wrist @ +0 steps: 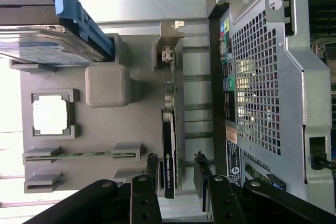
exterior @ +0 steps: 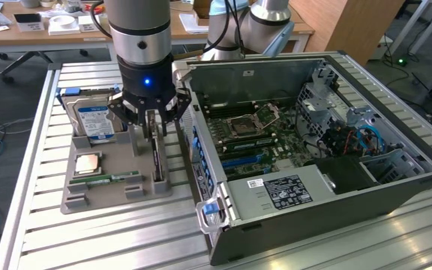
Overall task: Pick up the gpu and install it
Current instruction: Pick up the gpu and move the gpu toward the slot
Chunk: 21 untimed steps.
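Slatted table (exterior: 88, 242) is spread across the exterior view. Open computer case (exterior: 314, 225) is noted centre-right. Gray parts tray (exterior: 107, 194) is noted centre-left, just beside the case. The gpu (exterior: 157, 160) is stood on edge in the tray slot nearest the case. Jaws are spread open, straddling the gpu's upper edge, not clamped.

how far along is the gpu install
Approach looks done: the black pincer is over the thin dark gpu card, open and straddling its top edge. Nothing is in hand; the card stands upright in its slot on the grey plastic tray. Left: the lift and the install, since the blue expansion slots in the open metal computer case look empty.
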Tool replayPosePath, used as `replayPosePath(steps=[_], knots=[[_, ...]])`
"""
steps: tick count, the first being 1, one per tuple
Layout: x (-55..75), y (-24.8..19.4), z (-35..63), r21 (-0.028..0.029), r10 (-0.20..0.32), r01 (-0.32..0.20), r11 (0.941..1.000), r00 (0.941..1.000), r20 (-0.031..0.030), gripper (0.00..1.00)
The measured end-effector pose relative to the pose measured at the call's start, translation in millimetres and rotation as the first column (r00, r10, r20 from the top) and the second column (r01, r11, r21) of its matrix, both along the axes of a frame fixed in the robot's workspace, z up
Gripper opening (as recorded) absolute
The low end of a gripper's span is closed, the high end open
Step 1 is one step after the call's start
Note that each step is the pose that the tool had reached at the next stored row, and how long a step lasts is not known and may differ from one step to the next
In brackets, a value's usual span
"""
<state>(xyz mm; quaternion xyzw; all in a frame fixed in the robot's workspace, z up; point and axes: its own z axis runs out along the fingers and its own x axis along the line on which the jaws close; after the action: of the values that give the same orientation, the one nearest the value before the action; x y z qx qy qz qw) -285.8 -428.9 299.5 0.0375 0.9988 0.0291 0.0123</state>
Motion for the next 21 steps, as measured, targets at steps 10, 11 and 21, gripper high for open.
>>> replayPosePath(steps=[10,11,21], knots=[[0.0,0.0,-1.3,0.0002,0.000,0.000,1.0000,1.0000,0.0003,0.42],[0.0,0.0,-2.2,0.0001,0.000,0.000,1.0000,1.0000,0.0001,0.42],[0.0,0.0,-14.5,-0.0002,0.000,0.000,1.0000,1.0000,-0.0001,0.42]])
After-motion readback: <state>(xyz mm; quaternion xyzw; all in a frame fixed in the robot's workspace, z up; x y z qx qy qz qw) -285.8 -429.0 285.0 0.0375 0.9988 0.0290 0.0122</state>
